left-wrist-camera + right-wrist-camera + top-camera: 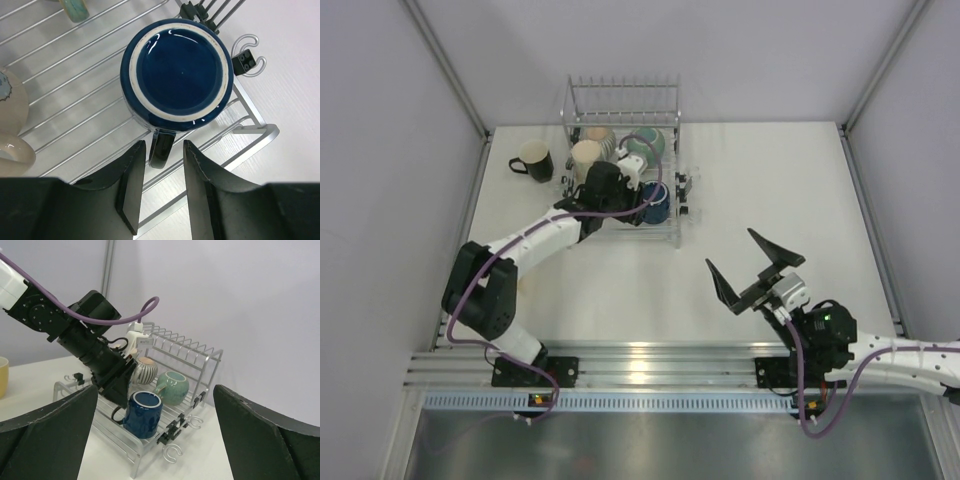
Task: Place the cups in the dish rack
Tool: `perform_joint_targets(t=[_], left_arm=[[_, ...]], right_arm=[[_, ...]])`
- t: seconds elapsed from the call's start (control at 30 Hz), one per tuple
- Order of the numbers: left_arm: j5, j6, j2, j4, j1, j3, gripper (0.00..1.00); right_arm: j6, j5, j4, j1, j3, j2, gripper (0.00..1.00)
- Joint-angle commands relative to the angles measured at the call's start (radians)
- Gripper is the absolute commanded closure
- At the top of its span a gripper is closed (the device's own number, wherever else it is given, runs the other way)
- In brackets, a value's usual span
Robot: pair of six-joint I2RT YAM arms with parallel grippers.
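Note:
The silver wire dish rack [622, 88] stands at the back of the table. Inside it are a tall cream cup [586, 155], a ribbed beige cup [600, 133], a teal-green cup [648, 145] and a dark blue cup [658, 205]. In the left wrist view the dark blue cup [177, 70] stands upside down on the rack wires [75, 85]. Its handle [161, 147] lies between the tips of my left gripper [164, 145], open with a gap on each side. A black cup with a cream inside [532, 160] sits on the table left of the rack. My right gripper [750, 265] hangs wide open, holding nothing.
Small black clips and wire hooks [246, 57] hang on the rack's right edge. A yellowish cup [2, 376] shows at the left edge of the right wrist view. Grey walls and aluminium posts [445, 65] enclose the white table [780, 180].

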Motion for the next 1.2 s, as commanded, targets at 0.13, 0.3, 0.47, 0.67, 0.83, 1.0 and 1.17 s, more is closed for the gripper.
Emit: perform_joint_targets(t=[0.13, 0.3, 0.47, 0.67, 0.83, 1.0, 1.17], left_arm=[[-0.003, 0.010, 0.068, 0.005, 0.002, 0.048, 0.61], [-0.008, 0.015, 0.093, 0.007, 0.002, 0.075, 0.68], [-0.023, 0.010, 0.064, 0.005, 0.002, 0.068, 1.00], [-0.065, 0.018, 0.016, 0.013, 0.002, 0.062, 1.00], [-0.109, 0.042, 0.043, 0.045, 0.002, 0.091, 1.00], [-0.109, 0.077, 0.097, 0.070, 0.004, 0.140, 1.00], [-0.109, 0.105, 0.165, 0.079, 0.005, 0.202, 1.00]], right_arm=[[0.002, 0.001, 0.026, 0.015, 0.005, -0.013, 0.01], [0.002, 0.004, 0.015, 0.015, 0.006, -0.026, 0.01], [0.002, 0.007, 0.014, 0.015, 0.005, -0.017, 0.01], [0.001, 0.007, 0.035, 0.015, 0.005, 0.011, 0.01], [0.001, 0.007, 0.041, 0.017, 0.006, 0.023, 0.01], [-0.001, 0.012, 0.025, 0.017, 0.006, 0.007, 0.00], [-0.007, 0.020, 0.008, 0.015, 0.011, -0.009, 0.00]])
